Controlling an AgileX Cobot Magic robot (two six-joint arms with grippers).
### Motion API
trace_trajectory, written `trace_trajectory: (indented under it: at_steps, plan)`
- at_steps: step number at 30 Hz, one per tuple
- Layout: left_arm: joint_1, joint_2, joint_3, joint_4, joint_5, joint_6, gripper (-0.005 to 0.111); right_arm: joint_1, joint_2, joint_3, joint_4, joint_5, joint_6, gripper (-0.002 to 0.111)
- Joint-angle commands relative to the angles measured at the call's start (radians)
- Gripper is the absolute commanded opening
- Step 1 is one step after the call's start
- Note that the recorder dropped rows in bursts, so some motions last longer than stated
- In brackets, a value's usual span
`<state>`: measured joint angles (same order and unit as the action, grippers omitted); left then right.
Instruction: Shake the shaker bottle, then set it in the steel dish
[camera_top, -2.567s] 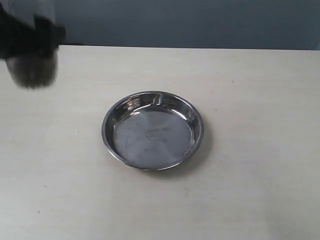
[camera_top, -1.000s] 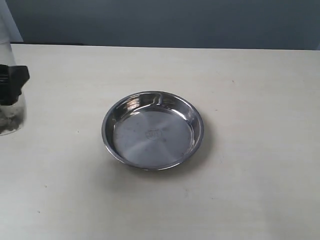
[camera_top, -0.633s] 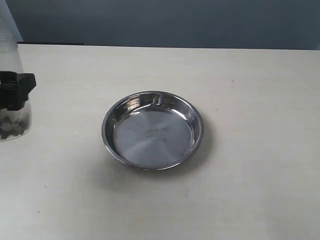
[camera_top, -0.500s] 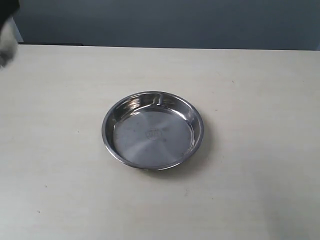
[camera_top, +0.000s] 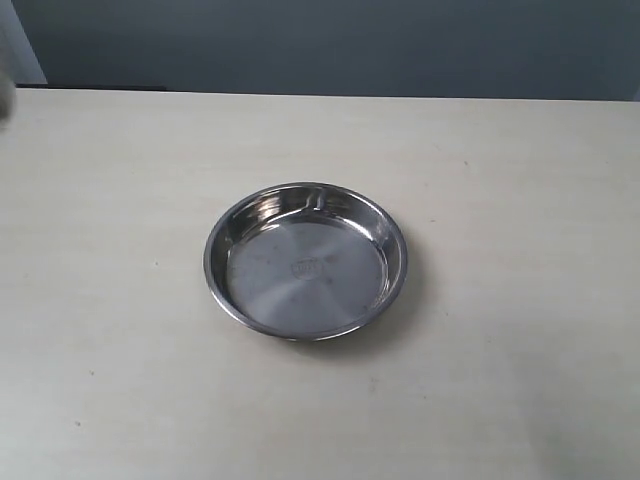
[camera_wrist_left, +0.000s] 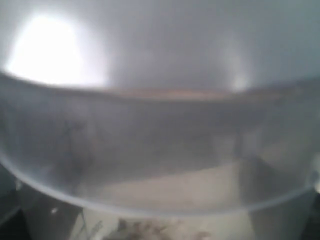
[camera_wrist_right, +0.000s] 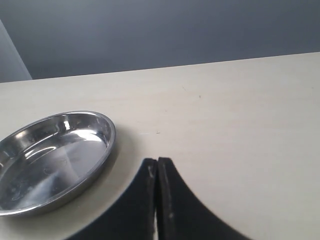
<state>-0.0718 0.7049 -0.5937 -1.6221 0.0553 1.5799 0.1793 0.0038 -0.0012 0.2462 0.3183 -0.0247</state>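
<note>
Starting on the left. Holding the shaker bottle (camera_wrist_left: 160, 150) up off the table (camera_top: 520, 400), far out to the left and almost out of the outside view. Filling the whole left wrist view with frosted, blurry plastic. Showing a few brown grains low down inside. Hiding the left fingers behind all that plastic, so cannot see them. Guessing at a wide spread around the fat bottle and a hold on it, going by no bottle anywhere on the table and so much of it right at the wrist camera.

Moving to the middle. Finding the steel dish (camera_top: 270, 290) flat on the table, round and shiny, with a small stamp at the centre. Holding nothing yet. Sitting well apart from the bottle.

Moving to the right. Seeing the right fingers (camera_wrist_right: 152, 169), black and pressed tight together, with nothing between them. Hanging over bare table near the dish rim. Not touching dish or bottle.

Judging the job: likely in the shaking part, going by the blur and the height. Cannot tell how much shaking done. Left to do: bring the bottle across to the middle, lower it inside the rim, stand it on the flat bottom, then let go. Watch for tipping on slippery steel.
</note>
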Motion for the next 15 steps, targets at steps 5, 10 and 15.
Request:
trace_trajectory:
  at_steps: [5,10,15]
  plan:
    - [-0.001,0.045,0.064,0.011,0.056,-0.067,0.0,0.001,-0.004,0.001,-0.001,-0.01,-0.001,-0.001]
    - [-0.001,-0.004,0.056,0.063,-0.084,-0.076,0.0,0.001,-0.004,0.001,-0.001,-0.01,-0.001,-0.001]
    - [-0.001,0.074,0.166,-0.02,-0.028,-0.145,0.0,0.001,-0.004,0.001,-0.001,-0.01,-0.001,-0.001]
